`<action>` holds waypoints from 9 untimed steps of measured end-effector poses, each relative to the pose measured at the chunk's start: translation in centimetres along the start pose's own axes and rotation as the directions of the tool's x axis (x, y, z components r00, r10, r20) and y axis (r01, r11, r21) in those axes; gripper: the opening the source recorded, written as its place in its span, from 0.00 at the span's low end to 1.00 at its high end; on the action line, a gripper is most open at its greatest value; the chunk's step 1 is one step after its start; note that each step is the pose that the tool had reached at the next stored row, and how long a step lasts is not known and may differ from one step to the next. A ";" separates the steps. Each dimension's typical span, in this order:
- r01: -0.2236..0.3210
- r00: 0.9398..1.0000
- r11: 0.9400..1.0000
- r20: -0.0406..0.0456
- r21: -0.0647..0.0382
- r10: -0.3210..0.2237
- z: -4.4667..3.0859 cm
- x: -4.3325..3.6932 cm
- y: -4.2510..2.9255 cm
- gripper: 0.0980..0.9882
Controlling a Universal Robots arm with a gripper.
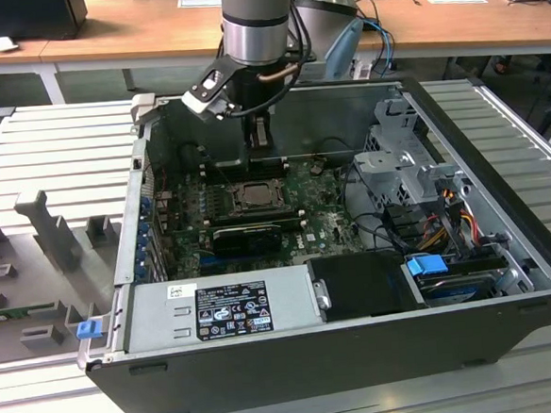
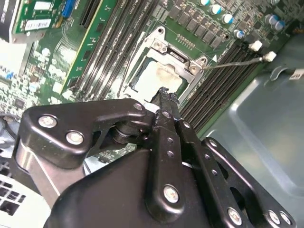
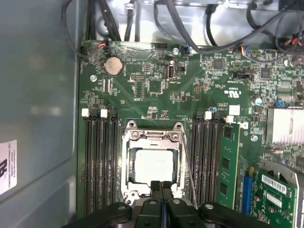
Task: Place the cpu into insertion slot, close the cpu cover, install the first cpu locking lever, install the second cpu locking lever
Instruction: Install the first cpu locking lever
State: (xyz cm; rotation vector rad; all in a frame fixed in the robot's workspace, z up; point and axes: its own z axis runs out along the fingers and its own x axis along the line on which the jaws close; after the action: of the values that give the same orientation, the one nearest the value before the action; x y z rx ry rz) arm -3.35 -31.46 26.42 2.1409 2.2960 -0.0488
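Silver-grey cpu (image 3: pixel 153 165) seated flat in the insertion slot (image 3: pixel 152 144), metal top up, directly beyond the tips of the jaws. Framed by the cpu cover (image 3: pixel 126 164), lying down over the socket rim. Jaws pressed together, nothing visible between them, tips at the near edge of the cover. Same in the second wrist view, tips just short of the cpu (image 2: pixel 159 78).

Reads as the cover-and-lever stage, with a thin wire lever (image 3: pixel 188 166) running along the cover to one side of the jaws; latched or not, cannot tell.

To do it well: bear on the metal frame, never on the chip's top. Push straight down, without twist. Keep clear of the memory slots (image 3: pixel 99 161) flanking the jaws on both sides.

No real long axis to the near-square cpu; edges parallel to those slots. Cover slightly longer along the line leading away from the jaw tips.
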 end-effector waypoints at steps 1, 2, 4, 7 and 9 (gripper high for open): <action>0.031 1.000 1.000 0.001 -0.001 -0.031 0.00 0.00 0.00 0.01; 0.065 0.998 0.998 0.001 -0.001 -0.065 0.01 0.00 0.00 0.01; 0.119 0.993 0.993 0.003 -0.003 -0.119 0.01 0.00 0.00 0.01; 0.181 0.983 0.983 0.004 -0.004 -0.181 0.01 0.00 0.00 0.01; 0.238 0.971 0.971 0.006 -0.005 -0.238 0.01 0.00 0.00 0.01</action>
State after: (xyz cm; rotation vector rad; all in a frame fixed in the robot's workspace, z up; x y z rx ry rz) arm -3.34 -31.46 26.41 1.8475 2.5335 -0.0479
